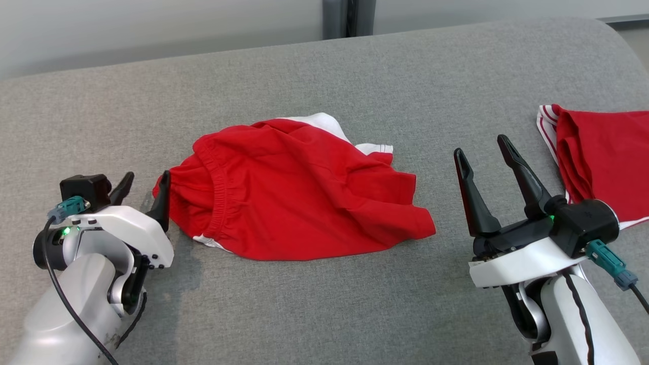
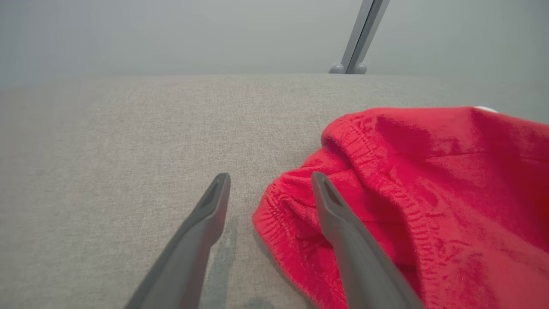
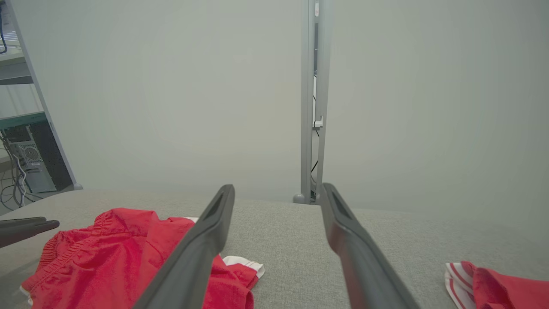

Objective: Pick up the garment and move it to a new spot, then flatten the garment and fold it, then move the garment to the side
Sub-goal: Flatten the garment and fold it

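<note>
The garment (image 1: pixel 304 192) is a pair of red shorts with white trim, lying crumpled in the middle of the grey padded surface (image 1: pixel 324 304). Its elastic waistband faces left. My left gripper (image 1: pixel 147 176) is open at that waistband's left edge. In the left wrist view the garment (image 2: pixel 429 193) bunches at the right, and the left gripper (image 2: pixel 271 176) has its right finger over the waistband and its left finger over bare grey surface. My right gripper (image 1: pixel 480 144) stands open to the right of the garment, holding nothing. In the right wrist view the right gripper (image 3: pixel 278 186) points toward the back wall, with the garment (image 3: pixel 107 249) at lower left.
A second red cloth with white stripes (image 1: pixel 603 152) lies at the right edge, just behind my right wrist, and shows again (image 3: pixel 493 283) at lower right. A metal post (image 3: pixel 315 103) stands behind the surface. Bare grey surface lies in front of and behind the garment.
</note>
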Motion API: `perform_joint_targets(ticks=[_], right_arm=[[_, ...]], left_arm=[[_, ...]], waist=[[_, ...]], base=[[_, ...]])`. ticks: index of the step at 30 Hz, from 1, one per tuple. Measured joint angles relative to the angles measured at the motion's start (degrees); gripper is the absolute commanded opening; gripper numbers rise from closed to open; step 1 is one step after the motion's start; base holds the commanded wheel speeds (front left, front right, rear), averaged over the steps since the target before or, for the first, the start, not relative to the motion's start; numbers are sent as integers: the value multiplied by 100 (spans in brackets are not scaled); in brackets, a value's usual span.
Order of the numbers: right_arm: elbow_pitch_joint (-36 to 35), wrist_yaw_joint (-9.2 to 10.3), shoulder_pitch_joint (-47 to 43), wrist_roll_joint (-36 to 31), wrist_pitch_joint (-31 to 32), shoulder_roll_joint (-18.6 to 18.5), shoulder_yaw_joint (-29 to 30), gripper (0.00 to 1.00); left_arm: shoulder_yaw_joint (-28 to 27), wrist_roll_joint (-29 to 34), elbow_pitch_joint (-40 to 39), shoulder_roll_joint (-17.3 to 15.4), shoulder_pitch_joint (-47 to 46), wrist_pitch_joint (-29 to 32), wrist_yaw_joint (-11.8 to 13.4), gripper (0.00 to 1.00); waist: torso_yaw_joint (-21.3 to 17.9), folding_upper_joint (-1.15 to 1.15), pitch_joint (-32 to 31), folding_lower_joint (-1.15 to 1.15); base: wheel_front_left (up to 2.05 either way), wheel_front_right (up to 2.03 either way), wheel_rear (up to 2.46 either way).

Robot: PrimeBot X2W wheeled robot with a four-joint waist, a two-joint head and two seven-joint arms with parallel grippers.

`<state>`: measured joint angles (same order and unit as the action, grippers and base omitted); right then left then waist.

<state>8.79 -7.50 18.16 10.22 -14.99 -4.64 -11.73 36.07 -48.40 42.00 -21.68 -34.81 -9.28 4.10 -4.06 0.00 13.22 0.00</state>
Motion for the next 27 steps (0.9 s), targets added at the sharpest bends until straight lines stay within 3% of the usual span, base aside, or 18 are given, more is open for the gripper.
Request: perform_joint_targets(ticks=[8, 17, 27], right_arm=[[58, -1, -143, -9, -1, -73, 55, 100], [60, -1, -283, -10, 0, -107, 60, 100], [38, -1, -225, 16, -1, -102, -22, 100]], left_arm=[[-256, 116, -413, 199, 80, -544, -3, 100], [-683, 976, -1640, 548, 1100, -570, 87, 100], [-74, 1697, -946, 474, 1182, -346, -20, 100]], waist=[[127, 0, -205, 0], [280, 0, -409, 0], [92, 0, -241, 0]], base=[[0, 0, 0], [0, 0, 0], [0, 0, 0]])
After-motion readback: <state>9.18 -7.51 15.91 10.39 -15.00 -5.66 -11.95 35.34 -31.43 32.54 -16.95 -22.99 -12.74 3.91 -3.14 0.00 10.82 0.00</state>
